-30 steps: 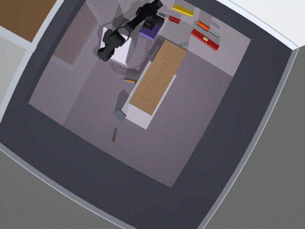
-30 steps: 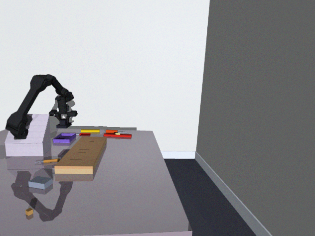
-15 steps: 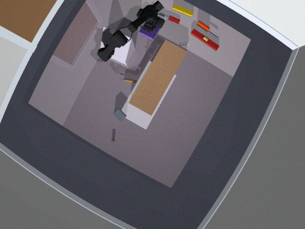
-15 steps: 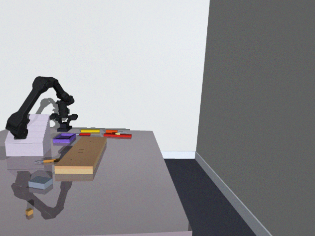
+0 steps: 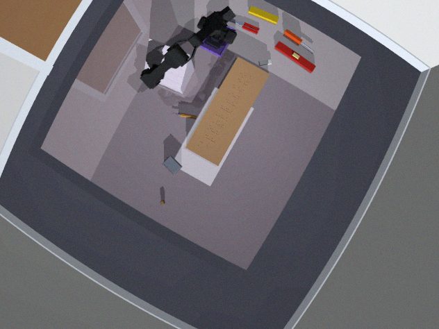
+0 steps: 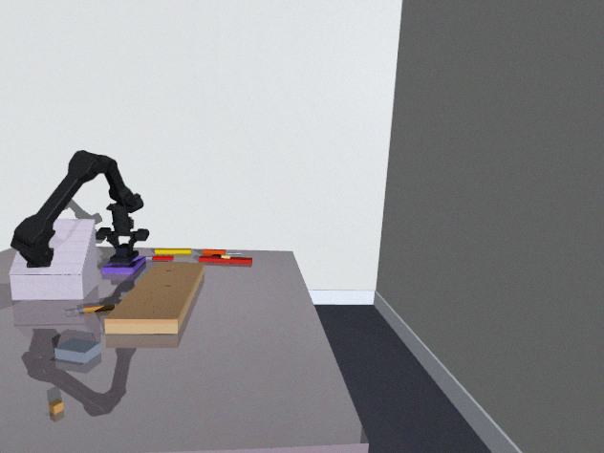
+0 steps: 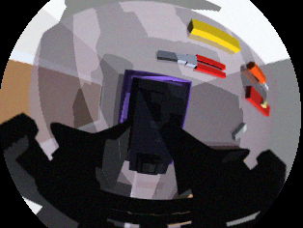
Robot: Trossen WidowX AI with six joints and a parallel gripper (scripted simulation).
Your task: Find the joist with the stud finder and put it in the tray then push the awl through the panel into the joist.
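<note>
My gripper (image 5: 217,35) (image 6: 125,248) (image 7: 153,123) is shut on the dark stud finder (image 6: 124,258) (image 7: 159,103). It holds it upright, low in the purple tray (image 5: 212,51) (image 6: 115,269) (image 7: 125,103); whether its underside touches the tray floor is hidden. The tan floor panel (image 5: 226,113) (image 6: 156,297) lies to the tray's front right, with many small dark dots on its top. The awl (image 5: 187,115) (image 6: 97,308), with an orange handle and thin metal tip, lies beside the panel's left long edge, tip pointing away from it.
A yellow bar (image 5: 263,14) (image 7: 213,36), red-handled tool (image 5: 250,28) (image 7: 210,66), orange-handled screwdriver (image 5: 292,37) and red level (image 5: 294,57) lie behind. A small grey piece (image 5: 264,62) lies near the panel's far end. A grey-blue block (image 5: 172,164) (image 6: 77,350) and small orange block (image 5: 162,202) (image 6: 56,406) lie in front.
</note>
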